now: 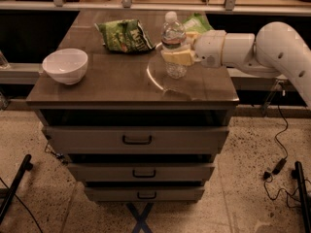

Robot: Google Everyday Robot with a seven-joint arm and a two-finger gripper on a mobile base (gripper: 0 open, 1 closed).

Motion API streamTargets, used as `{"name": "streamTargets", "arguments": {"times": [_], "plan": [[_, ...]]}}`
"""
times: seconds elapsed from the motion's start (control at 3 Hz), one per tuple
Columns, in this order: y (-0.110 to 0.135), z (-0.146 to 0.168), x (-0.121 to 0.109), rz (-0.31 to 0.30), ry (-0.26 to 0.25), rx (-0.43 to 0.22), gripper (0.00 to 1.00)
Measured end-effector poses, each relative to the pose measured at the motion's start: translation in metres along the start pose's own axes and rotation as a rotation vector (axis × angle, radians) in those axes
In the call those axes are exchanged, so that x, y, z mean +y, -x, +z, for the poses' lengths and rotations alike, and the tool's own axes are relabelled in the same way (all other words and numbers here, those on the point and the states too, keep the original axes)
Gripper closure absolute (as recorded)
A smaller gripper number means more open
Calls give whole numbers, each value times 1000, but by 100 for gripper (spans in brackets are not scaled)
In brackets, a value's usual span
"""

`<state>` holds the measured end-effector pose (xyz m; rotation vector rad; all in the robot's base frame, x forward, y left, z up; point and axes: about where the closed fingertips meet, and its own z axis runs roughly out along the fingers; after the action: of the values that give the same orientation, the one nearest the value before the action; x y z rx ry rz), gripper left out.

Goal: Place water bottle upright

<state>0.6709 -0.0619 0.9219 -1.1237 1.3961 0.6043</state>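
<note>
1. The water bottle (173, 34) is standing upright on the right half of the drawer cabinet (97, 89) top, nearer the cabinet's front edge than its back edge.
2. It is showing as a small clear ribbed plastic bottle with a white cap (170, 17). Its base looks to be sitting on the cabinet top, and the label band is showing just above the fingers.
3. The gripper (176, 57) is reaching in from the cabinet's right side and clasping the water bottle around its middle. Its pale yellow fingers (181, 58) are pressing on the bottle's body.
4. The white arm (243, 50) is running out past the cabinet's right edge, hanging over the right-hand strip of the top.
5. A white bowl (65, 65) is sitting near the cabinet's front left corner, well apart from the bottle.
6. A green snack bag (124, 34) is lying toward the cabinet's back, near the middle.
7. A second green packet (197, 22) is peeking out at the cabinet's back right, partly behind the gripper's wrist.
8. All three cabinet drawers are sitting closed.
9. A black cable (281, 144) is trailing on the floor to the cabinet's right, and a blue tape cross (141, 217) is lying on the floor at its front.
</note>
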Motion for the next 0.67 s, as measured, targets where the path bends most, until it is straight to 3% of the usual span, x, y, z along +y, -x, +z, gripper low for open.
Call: {"name": "streamTargets", "arguments": {"times": [0.33, 0.67], "plan": [[-1, 1, 0, 0, 2, -2, 100], [-1, 2, 1, 124, 16, -70, 100]]}}
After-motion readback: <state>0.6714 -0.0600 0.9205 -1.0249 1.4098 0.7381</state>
